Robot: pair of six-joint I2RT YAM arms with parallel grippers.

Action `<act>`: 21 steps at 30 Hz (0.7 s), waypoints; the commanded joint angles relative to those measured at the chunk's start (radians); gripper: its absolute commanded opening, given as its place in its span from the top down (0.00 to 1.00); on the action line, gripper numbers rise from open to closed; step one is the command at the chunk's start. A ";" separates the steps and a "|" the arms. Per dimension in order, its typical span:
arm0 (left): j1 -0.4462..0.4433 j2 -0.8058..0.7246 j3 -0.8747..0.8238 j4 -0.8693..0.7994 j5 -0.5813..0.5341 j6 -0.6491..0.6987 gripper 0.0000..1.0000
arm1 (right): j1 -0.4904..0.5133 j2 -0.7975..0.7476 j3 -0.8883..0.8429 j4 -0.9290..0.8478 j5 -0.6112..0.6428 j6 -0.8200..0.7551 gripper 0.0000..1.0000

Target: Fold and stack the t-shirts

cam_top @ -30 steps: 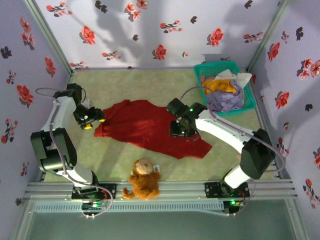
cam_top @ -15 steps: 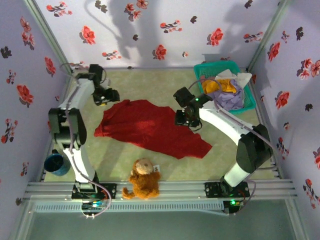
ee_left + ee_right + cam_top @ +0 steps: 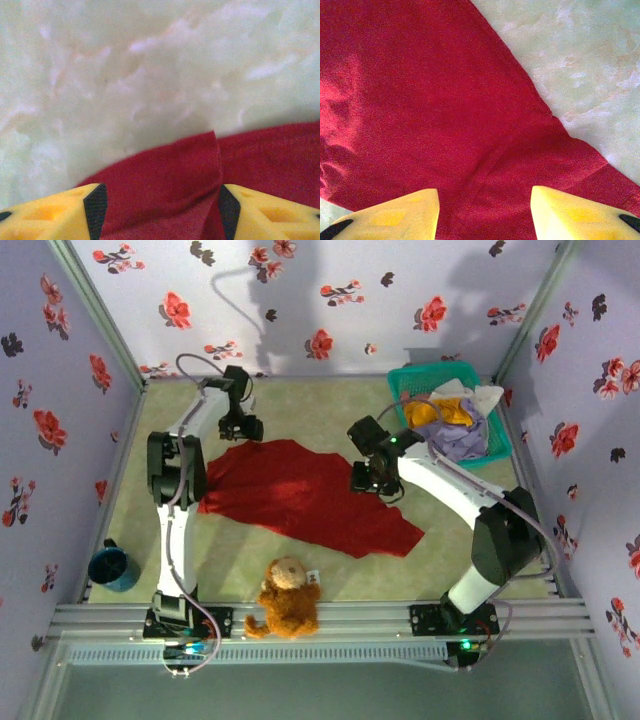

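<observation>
A large deep-red t-shirt point(image 3: 300, 495) lies spread and rumpled across the middle of the pale green mat. My left gripper point(image 3: 247, 430) hangs over its far edge, reached well out from its base. In the left wrist view a folded corner of the red shirt point(image 3: 170, 170) sits between the spread fingers of the left gripper point(image 3: 157, 212), which is open. My right gripper point(image 3: 372, 483) is low over the shirt's far right part. Its yellow fingers stand apart above flat red cloth point(image 3: 420, 100), so the right gripper point(image 3: 485, 212) is open too.
A teal mesh basket point(image 3: 430, 372) at the far right corner holds mustard point(image 3: 440, 410), lavender point(image 3: 455, 440) and white point(image 3: 482, 396) shirts. A brown teddy point(image 3: 290, 595) sits at the near edge. A blue cup point(image 3: 110, 568) stands at the left. Flowered walls enclose the mat.
My left arm has swung from the shirt's left end round to its far edge. The right gripper moved slightly toward the back and has stayed open.
</observation>
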 commanded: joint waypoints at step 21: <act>0.019 -0.261 0.037 -0.051 -0.160 0.045 1.00 | -0.012 -0.043 0.020 -0.028 0.044 -0.013 0.47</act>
